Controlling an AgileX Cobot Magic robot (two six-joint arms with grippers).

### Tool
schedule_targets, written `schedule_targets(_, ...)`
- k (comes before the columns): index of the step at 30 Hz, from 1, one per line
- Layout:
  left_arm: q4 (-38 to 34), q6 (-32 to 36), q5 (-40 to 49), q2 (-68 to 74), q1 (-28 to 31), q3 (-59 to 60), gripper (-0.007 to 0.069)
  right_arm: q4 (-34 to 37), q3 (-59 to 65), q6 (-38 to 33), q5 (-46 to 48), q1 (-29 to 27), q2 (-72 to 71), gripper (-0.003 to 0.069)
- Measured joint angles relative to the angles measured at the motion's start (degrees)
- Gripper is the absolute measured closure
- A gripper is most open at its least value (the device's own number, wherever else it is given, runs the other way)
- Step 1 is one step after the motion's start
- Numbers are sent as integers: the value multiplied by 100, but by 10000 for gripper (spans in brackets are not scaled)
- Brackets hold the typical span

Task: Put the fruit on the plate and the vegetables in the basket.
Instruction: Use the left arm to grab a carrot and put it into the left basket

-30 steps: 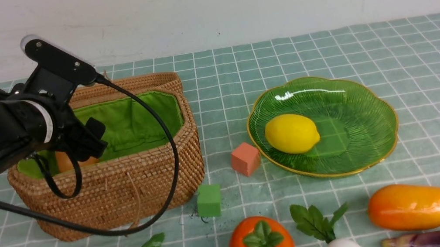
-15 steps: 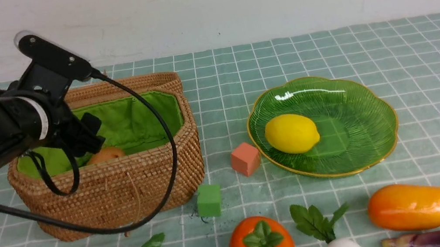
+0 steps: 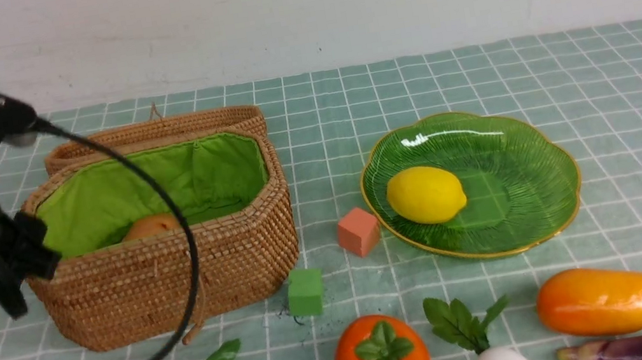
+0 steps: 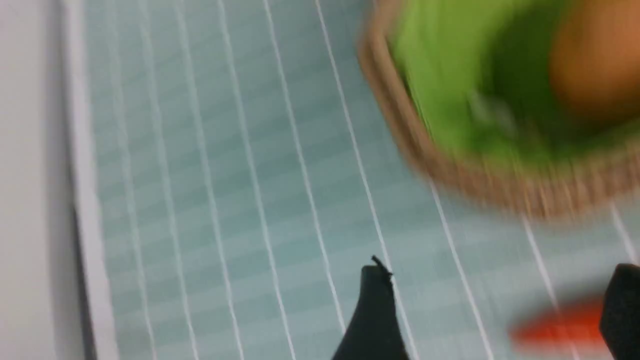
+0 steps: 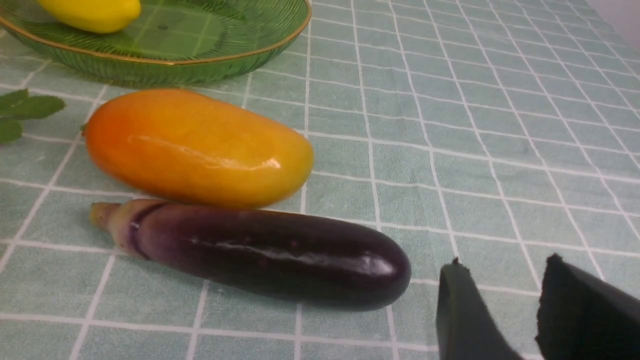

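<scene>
Only the right wrist view shows the right pincer (image 5: 502, 265) — apart, empty, near the eggplant (image 5: 260, 255); left pincer (image 4: 500, 267) apart too.

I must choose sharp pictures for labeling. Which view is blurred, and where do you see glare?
Left wrist view: heavy motion blur, the basket and the carrot are smeared. Front view: sharp, with a white glare streak on the plate. Right wrist view: sharp, with soft highlights on the mango and the eggplant.

Teal checked tablecloth (image 3: 599, 65) (basket (image 3: 181, 273), plate (image 3: 507, 176), mango (image 3: 600, 300))
</scene>
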Motion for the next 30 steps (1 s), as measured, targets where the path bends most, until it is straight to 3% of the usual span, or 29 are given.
schedule_targets(4,-1373,1969,849,0,0,132,74,0,0,0,0,0,0,417)
schedule_targets(5,-1864,2582,866,0,0,221,75,0,0,0,0,0,0,417)
schedule_targets(7,-2178,3150,798,0,0,291,75,0,0,0,0,0,0,417)
schedule_targets(8,-2633,3903,627,0,0,422,75,0,0,0,0,0,0,417)
schedule_targets(11,-3074,4731,244,7,0,629,75,0,0,0,0,0,0,417)
schedule_targets(16,-3344,5395,-509,300,0,977,75,0,0,0,0,0,0,417)
schedule_targets(21,-3166,5488,-1270,882,0,1120,75,0,0,0,0,0,0,417)
schedule_targets(30,-3172,5500,-1435,1681,0,1120,83,0,0,0,0,0,0,417)
